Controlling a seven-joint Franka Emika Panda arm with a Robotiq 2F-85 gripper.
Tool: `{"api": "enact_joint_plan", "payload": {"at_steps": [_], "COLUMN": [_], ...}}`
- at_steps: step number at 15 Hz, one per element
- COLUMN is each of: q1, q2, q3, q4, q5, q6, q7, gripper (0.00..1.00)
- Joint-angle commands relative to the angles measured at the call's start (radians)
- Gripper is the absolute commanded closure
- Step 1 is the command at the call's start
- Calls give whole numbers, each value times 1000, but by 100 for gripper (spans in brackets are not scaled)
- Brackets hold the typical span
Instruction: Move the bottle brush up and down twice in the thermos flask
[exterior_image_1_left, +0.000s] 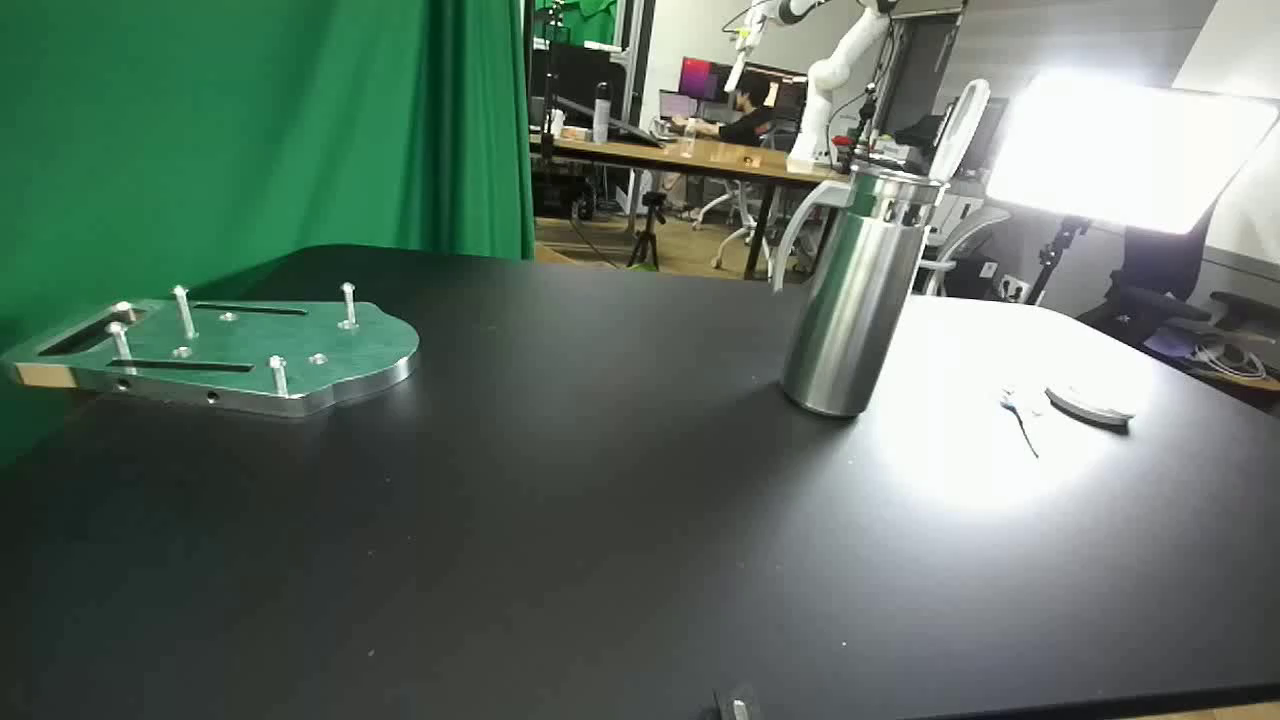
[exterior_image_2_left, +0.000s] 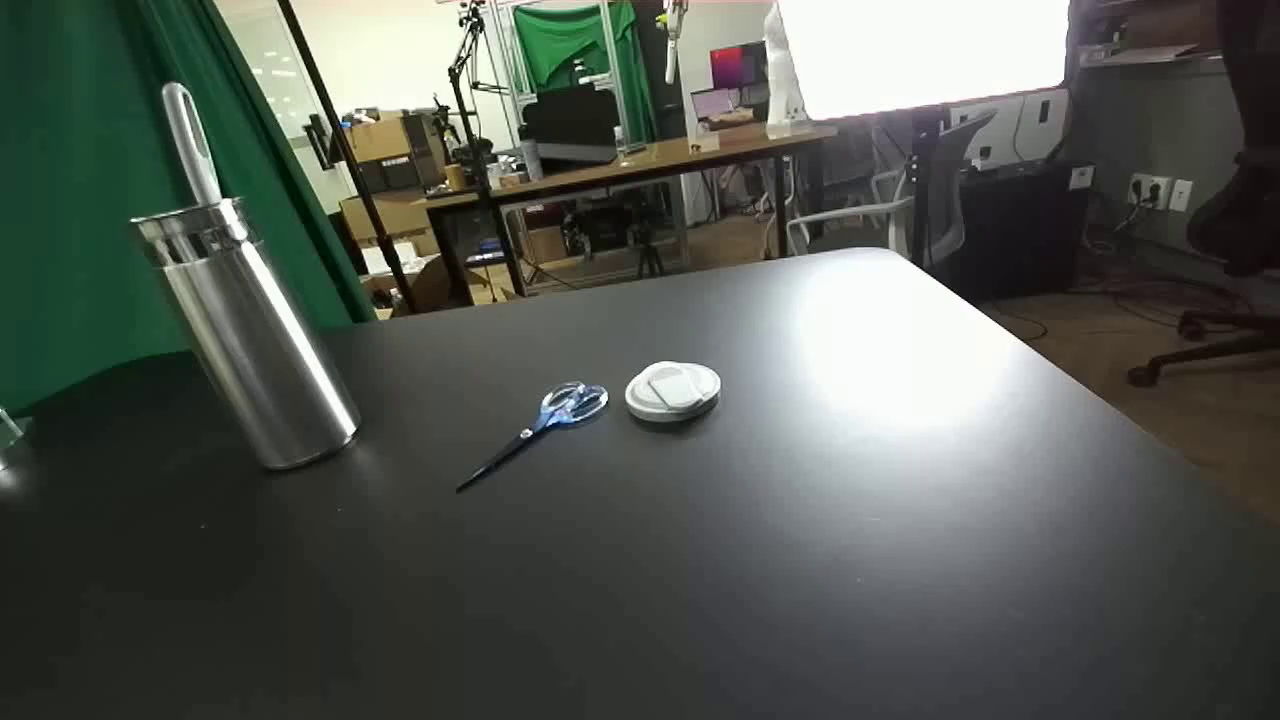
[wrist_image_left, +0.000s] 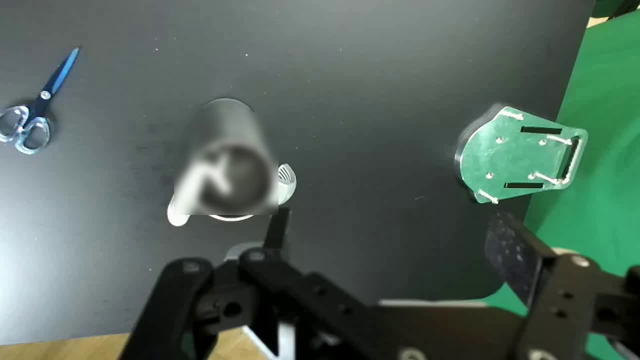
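Can see a pale-grey, long-handled bottle brush (exterior_image_2_left: 203, 175), slotted near its end, leaning from the mouth of a tall, brushed-steel, cylindrical thermos flask (exterior_image_2_left: 255, 345). Beside that flask in the wrist view, can see a black two-fingered gripper (wrist_image_left: 392, 222), spread wide, holding nothing.

The table (exterior_image_2_left: 700, 580) is dark and matte, its corners rounded and its top catching a bright glare (exterior_image_2_left: 905, 365) in both exterior views; the thermos flask (exterior_image_1_left: 852, 315) stands on it, between the scissors (exterior_image_2_left: 529, 433) and a shiny green plate (exterior_image_1_left: 250, 338), well apart from the plate; that plate carries 4 upright pegs (exterior_image_1_left: 184, 312) and is cut with 2 long narrow slots, and its framed end reaches out over the table's edge in the wrist view; the scissors lie flat, blades together; a round white lid (exterior_image_2_left: 673, 391) with a raised tab lies just beside their clear, bluish handles, a small gap between them, in an exterior view.
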Motion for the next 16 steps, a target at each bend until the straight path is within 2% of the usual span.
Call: {"api": "enact_joint_plan", "payload": {"at_steps": [1,12,16], "q1": [-17,-17,-55], "q2": [2,1,66], "q3": [14,14,-1], "q4": [3,3,34], "q5": [5,5,-31], "q6": [-2,-2,-17], "q7": [-4,-5,8], "gripper": [0,0,0]}}
